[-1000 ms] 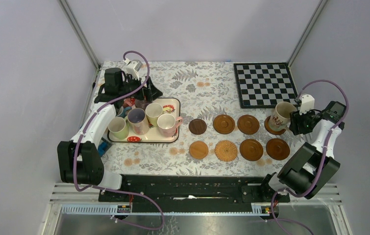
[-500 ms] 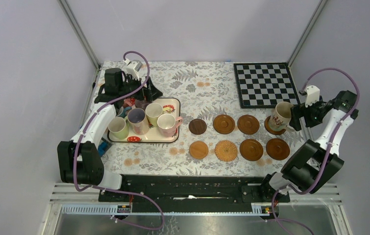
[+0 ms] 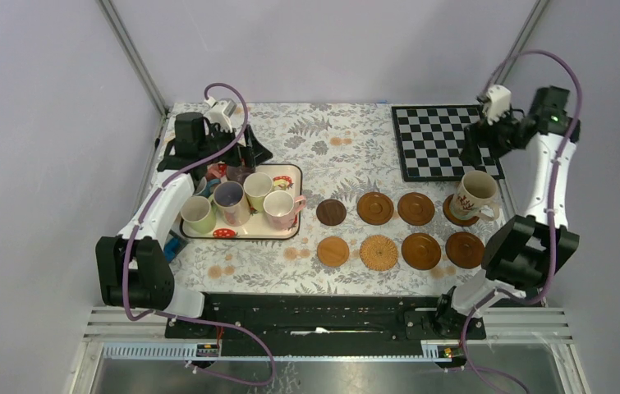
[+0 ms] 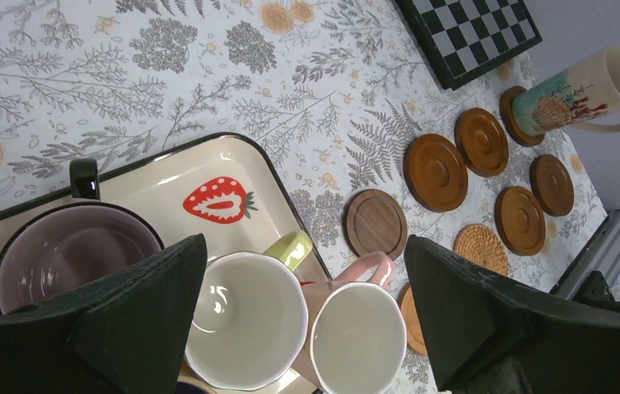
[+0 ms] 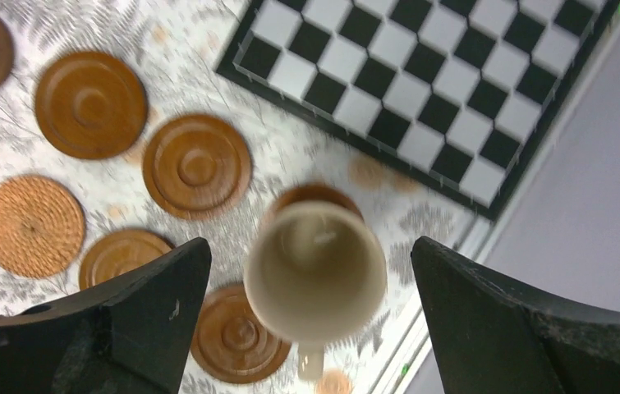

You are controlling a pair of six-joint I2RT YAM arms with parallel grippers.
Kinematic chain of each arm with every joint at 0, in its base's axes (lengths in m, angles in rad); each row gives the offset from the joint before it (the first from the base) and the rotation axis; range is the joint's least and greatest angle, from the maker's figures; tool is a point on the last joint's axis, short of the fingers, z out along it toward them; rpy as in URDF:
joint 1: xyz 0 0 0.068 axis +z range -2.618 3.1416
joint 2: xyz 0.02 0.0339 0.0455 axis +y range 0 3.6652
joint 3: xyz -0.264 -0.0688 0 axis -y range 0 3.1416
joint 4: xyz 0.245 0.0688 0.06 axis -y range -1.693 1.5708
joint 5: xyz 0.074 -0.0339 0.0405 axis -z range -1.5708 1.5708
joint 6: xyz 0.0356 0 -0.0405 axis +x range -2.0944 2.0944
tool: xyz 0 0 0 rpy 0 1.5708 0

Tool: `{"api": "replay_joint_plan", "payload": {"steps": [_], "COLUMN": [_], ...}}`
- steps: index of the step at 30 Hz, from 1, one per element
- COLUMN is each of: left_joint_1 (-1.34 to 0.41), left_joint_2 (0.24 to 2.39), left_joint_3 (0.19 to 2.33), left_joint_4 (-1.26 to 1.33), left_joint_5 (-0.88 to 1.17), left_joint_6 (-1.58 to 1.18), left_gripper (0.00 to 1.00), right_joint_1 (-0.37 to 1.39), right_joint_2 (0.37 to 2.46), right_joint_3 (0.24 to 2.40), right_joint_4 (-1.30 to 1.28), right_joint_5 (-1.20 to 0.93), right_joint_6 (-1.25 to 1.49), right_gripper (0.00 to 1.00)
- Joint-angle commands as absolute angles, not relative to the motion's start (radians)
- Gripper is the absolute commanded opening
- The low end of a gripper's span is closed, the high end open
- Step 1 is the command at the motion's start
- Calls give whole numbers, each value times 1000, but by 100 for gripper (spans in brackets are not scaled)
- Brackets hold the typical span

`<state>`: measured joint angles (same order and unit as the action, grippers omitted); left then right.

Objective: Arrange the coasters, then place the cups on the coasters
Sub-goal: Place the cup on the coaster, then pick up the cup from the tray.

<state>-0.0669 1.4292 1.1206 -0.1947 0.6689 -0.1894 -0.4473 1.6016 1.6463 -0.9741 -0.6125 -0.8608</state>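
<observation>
While my right tool [image 3: 472, 149] hangs high over the near edge of the checker mat [image 3: 442, 139], its fingers stand wide apart and hold nothing. Below it the tall cup [image 3: 475, 194] stands upright on the coaster at the right end of the far row, its handle toward the near right. The coasters [image 3: 374, 208] lie on the bench [image 3: 347, 139] in two rows of four, between the tray [image 3: 290, 171] and the right edge. The woven one [image 3: 379, 252] is second from the left in the near row. Only that one coaster carries a cup.

My left tool [image 3: 245, 160] hovers over the far part of the tray, its fingers also wide apart and gripping nothing. Four cups [image 3: 258, 190] show in the tray, close together: green, purple, cream and pink. More stand behind them under my tool, but I cannot count them.
</observation>
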Motion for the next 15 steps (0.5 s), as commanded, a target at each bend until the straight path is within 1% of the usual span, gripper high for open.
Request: {"api": "replay_joint_plan", "payload": {"steps": [1,9,15], "left_joint_1": [-61,39,114], "left_joint_2": [1431,1391,1339], "left_joint_3": [1227,1287,1323], "left_joint_4": [-220,-364,-587], "left_joint_5": [631,589,582], "left_joint_6": [-187,-142,57], "left_gripper": [99,99,99], "right_joint_1": [-314,-71,85], "right_joint_2": [1668,1809,1885], "right_joint_3": [1805,1964,2005], "right_joint_4": [-929,-873,-850], "right_joint_5": [-627,-662,-675], "right_joint_6": [-706,-600,-586], "right_gripper": [99,100,100]}}
